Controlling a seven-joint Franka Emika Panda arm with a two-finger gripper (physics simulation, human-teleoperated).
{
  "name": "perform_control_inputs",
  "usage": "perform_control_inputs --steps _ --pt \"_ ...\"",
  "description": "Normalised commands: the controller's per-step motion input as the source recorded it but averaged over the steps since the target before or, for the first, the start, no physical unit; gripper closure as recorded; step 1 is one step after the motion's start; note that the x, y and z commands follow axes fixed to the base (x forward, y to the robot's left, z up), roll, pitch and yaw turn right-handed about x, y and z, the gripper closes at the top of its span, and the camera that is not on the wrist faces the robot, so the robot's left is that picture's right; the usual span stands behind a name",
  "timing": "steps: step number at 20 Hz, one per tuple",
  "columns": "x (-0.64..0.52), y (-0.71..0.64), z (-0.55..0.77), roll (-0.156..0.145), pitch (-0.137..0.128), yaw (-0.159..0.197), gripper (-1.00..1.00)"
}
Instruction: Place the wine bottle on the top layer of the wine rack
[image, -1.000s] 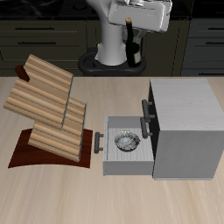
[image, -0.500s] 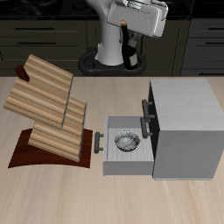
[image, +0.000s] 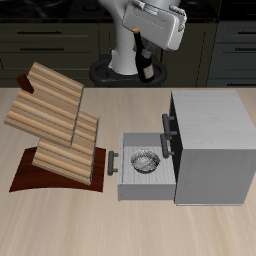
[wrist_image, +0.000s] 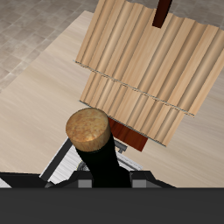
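Note:
The wine bottle is dark, almost black, and hangs tilted under my gripper, high above the back of the table. In the wrist view its dark neck and yellowish cap fill the near field; my gripper is shut on the bottle. The wine rack, stepped light brown ribbed tiers on a dark reddish-brown base, stands on the table well away from the bottle. It also shows in the wrist view, below and ahead of the bottle.
A grey metal cabinet stands on the table with its drawer pulled open toward the rack; a small grey bowl-like object lies in the drawer. The robot's base is behind the table.
The gripper with the bottle has shifted slightly toward the rack's side and tilted more; the bottle now hangs at a steeper slant. Nothing else moved.

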Motion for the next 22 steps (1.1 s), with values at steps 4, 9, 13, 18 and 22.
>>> perform_control_inputs --steps 4,9,13,18,22 --pt "0.13 -0.26 0.08 -0.022 0.020 -0.043 1.00" --pt "0.21 -0.35 0.14 -0.076 0.010 -0.027 1.00" --pt "0.23 -0.35 0.06 -0.072 0.017 -0.046 1.00" --pt "0.04 -0.24 0.02 -0.050 -0.005 -0.091 1.00" --pt "-0.02 -0.22 -0.06 -0.036 -0.002 -0.175 1.00"
